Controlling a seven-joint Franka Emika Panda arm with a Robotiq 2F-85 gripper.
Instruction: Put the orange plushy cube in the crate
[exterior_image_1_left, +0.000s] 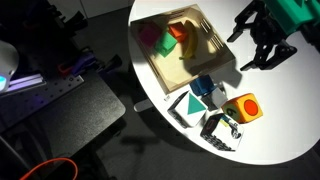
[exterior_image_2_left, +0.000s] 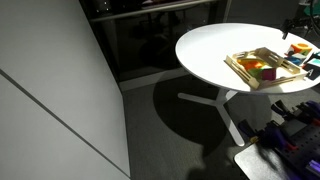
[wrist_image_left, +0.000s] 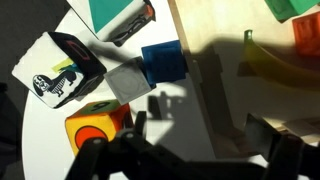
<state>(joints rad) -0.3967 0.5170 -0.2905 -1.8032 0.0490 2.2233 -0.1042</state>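
The orange plushy cube (exterior_image_1_left: 243, 108), with a red circle on its top face, sits on the white round table (exterior_image_1_left: 290, 120) outside the crate. It also shows in the wrist view (wrist_image_left: 95, 125) at the lower left. The crate (exterior_image_1_left: 186, 66), a shallow light-wood tray, lies further in on the table and shows in the wrist view (wrist_image_left: 225, 40) and in an exterior view (exterior_image_2_left: 245, 72). It holds several coloured toys. My gripper (exterior_image_1_left: 256, 58) is open and empty, above the table beside the crate and apart from the orange cube. Its fingers (wrist_image_left: 205, 138) frame the crate's wall.
A blue cube (exterior_image_1_left: 204, 86) sits by the crate's side, also seen in the wrist view (wrist_image_left: 162, 62). A teal-and-white box (exterior_image_1_left: 189, 104) and a black-and-white patterned box (exterior_image_1_left: 222, 131) stand near the table edge beside the orange cube. A dark cart (exterior_image_1_left: 60, 105) stands beside the table.
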